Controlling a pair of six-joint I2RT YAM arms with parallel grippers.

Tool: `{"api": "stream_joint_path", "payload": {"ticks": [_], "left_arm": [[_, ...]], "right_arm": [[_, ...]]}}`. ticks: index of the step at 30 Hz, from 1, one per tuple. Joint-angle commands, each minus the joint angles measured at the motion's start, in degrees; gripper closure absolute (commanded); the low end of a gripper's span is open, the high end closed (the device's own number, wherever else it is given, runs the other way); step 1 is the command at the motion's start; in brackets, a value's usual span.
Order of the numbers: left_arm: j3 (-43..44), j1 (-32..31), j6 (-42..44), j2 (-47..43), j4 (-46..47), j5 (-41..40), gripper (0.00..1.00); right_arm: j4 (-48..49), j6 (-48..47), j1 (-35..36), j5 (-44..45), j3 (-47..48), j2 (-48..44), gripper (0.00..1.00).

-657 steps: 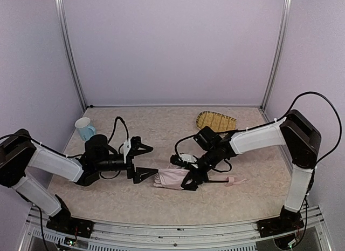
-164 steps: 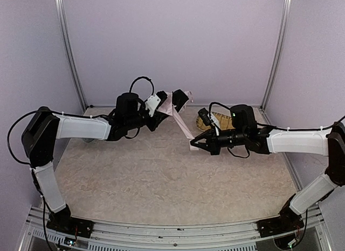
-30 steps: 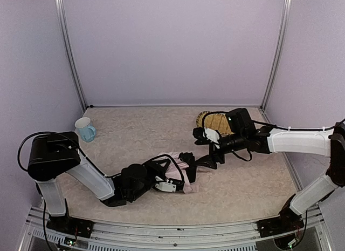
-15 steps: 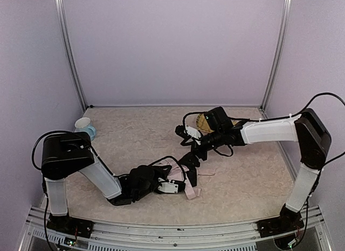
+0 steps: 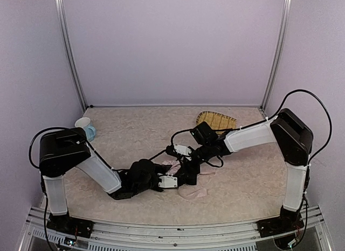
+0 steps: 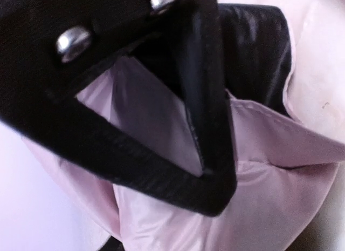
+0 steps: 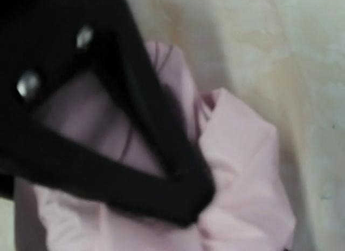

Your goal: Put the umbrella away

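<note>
Two grippers are pressed into the crumpled umbrella (image 5: 193,192) near six o'clock on the tabletop (image 5: 135,133) — left gripper (image 5: 171,177) and right gripper (image 5: 188,169) are half hidden, so clenched or released cannot be told.

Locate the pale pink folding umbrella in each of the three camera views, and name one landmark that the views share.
Top external: the pale pink folding umbrella lies crumpled, low centre.
Left wrist: its canopy fills most of the frame behind the left claw's black finger.
Right wrist: its canopy sits lower centre and right, by the right claw's black finger.
Shared landmark: pink canopy folds beside black claw parts.
</note>
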Motion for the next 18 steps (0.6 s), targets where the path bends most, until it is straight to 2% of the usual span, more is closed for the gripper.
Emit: {"api": "stream_joint_path", "payload": {"ticks": [1,2,3,7,8,9,12,15,17,18], "left_arm": [[3.79,2.99,-10.68,-4.89,-17.81,12.09,0.53],[4.14,3.86,-12.31,-5.92,-19.96,14.45,0.46],[4.20,4.76,-13.61,-6.94,-21.67,16.50,0.43],[3.67,7.47,-17.33,-12.11,-27.12,23.91,0.36],[3.37,8.04,-18.23,-14.45,-28.16,27.26,0.15],[2.92,8.73,-18.92,-16.39,-28.96,30.12,0.03],[0.66,11.64,-20.87,-22.13,-27.18,41.08,0.01],[-2.81,15.42,-26.33,-26.27,-17.58,48.43,0.02],[-3.56,16.82,-29.55,-25.78,-11.81,47.89,0.02],[-2.14,16.90,-29.58,-24.14,-12.54,46.10,0.06]], "right_arm": [[-5.30,-0.50,0.46,6.30,0.74,4.37,0.29],[-5.72,-0.66,0.47,6.29,0.90,4.67,0.31],[-5.91,-0.77,0.40,6.25,0.90,4.91,0.34],[-5.62,-0.43,-0.29,4.74,0.52,4.89,0.40],[-5.38,-0.47,-0.44,4.32,0.26,4.75,0.42],[-4.98,-0.55,-0.57,4.13,0.00,4.59,0.43],[-4.42,-0.92,-0.58,3.76,-0.60,4.12,0.44],[-3.43,-1.63,-0.60,2.84,-1.59,3.62,0.46],[-2.59,-2.14,-0.58,1.96,-2.15,3.10,0.46],[-1.82,-2.37,-0.60,1.72,-2.56,2.79,0.47]]}}
